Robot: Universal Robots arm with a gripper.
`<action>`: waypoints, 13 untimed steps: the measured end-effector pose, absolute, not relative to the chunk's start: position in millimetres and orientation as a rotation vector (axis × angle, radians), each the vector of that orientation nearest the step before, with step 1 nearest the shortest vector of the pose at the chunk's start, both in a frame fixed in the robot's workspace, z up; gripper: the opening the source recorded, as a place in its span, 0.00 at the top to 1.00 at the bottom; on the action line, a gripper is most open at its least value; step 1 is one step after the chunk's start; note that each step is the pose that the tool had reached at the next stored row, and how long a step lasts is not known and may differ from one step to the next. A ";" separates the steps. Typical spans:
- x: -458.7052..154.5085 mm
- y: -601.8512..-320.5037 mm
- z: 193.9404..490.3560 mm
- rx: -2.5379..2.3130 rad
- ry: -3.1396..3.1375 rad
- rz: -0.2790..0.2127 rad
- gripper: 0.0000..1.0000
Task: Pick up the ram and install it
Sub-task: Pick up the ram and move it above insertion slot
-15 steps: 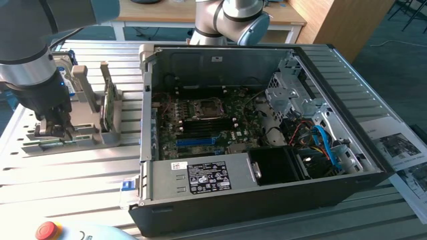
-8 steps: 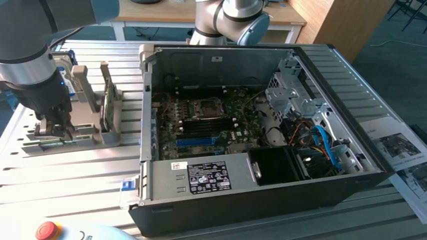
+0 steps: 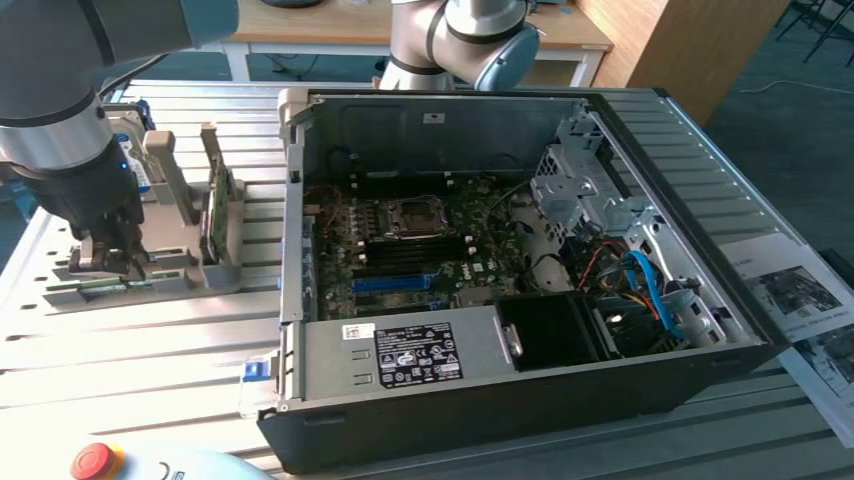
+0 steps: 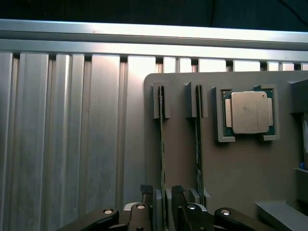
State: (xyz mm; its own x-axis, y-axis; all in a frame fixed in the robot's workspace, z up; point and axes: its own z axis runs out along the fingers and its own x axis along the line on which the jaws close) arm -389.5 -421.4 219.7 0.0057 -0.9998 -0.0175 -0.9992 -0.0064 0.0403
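Ram (image 4: pixel 162 144) set on edge in grey holder (image 4: pixel 240 163), straddled by part-open claw (image 4: pixel 162 191), nothing gripped, at the exterior view's left on bench (image 4: pixel 72 125)

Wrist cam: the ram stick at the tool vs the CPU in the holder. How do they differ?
1. Pose: the ram stands on edge in its slot, while the CPU lies flat in a recess, silver lid up.
2. Shape: the ram is long, thin and green, and the CPU is squarish.
3. The open tool straddles the ram, and the CPU sits apart from it.
Shared: both sit in the grey holder.
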 end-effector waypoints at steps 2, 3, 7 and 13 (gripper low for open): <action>-390.7 -421.3 219.5 2.216 -2.203 -0.064 0.70; -391.2 -421.3 219.4 2.216 -2.203 -0.064 0.70; -393.3 -420.6 218.8 2.216 -2.203 -0.064 0.70; -397.6 -418.9 217.4 2.216 -2.203 -0.064 0.70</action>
